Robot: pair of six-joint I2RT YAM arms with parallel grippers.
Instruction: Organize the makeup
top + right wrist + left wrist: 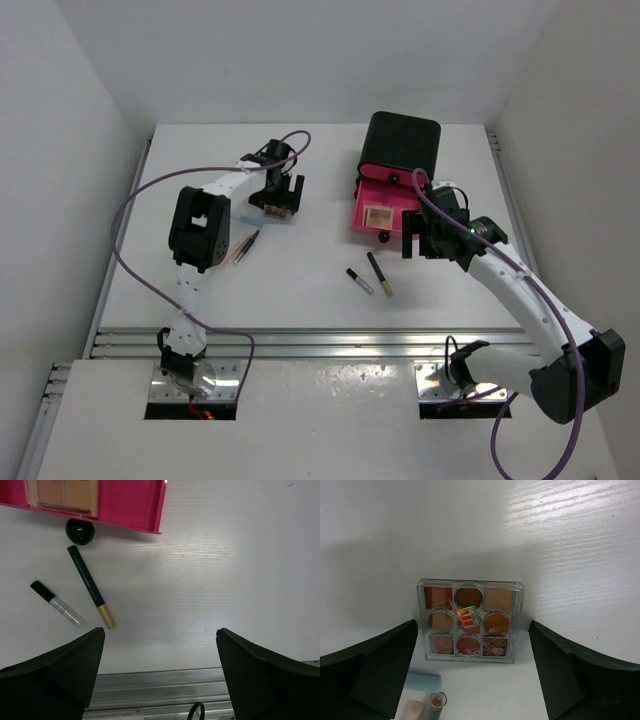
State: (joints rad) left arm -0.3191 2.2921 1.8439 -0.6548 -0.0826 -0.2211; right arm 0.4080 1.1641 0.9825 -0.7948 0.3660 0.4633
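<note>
A clear square eyeshadow palette [470, 620] with brown and tan pans lies flat on the table, between the open fingers of my left gripper [472, 680], which is down around it. It also shows in the top view [275, 212] below the left gripper [284, 195]. A pale blue stick [422, 682] and a small clear-tipped tube [437, 700] lie beneath that gripper. My right gripper [160, 675] is open and empty, to the right of a black gold-tipped stick [91, 587] and a black silver-tipped stick [56, 603]. A tan palette [62, 492] lies in the open pink drawer [125, 510].
The black box [403, 140] stands at the back right, its pink drawer [385, 210] pulled out with a black knob [80, 531]. Two thin sticks [247, 245] lie beside the left arm. An aluminium rail [200, 685] runs along the near table edge.
</note>
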